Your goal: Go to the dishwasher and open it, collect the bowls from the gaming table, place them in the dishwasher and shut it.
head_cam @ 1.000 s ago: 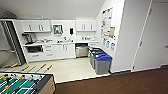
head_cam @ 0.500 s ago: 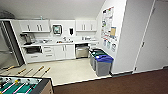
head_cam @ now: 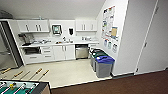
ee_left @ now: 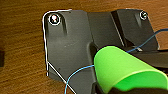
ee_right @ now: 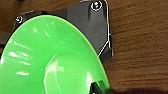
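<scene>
Across the kitchenette, the dishwasher (head_cam: 82, 51) sits shut under the worktop (head_cam: 60, 43).
Each wrist view shows a bright green bowl (ee_right: 47, 57); end effector grips cannot be told.

head view: high, facing kitchenette with dishwasher (head_cam: 82, 51) from well back. left wrist view: close, down onto wood-grain floor (ee_left: 22, 45). right wrist view: likewise close; both share that brown floor.

Steel-fronted dishwasher (head_cam: 81, 52) shut under counter; bright green bowls (ee_right: 50, 57) above wood floor.
</scene>
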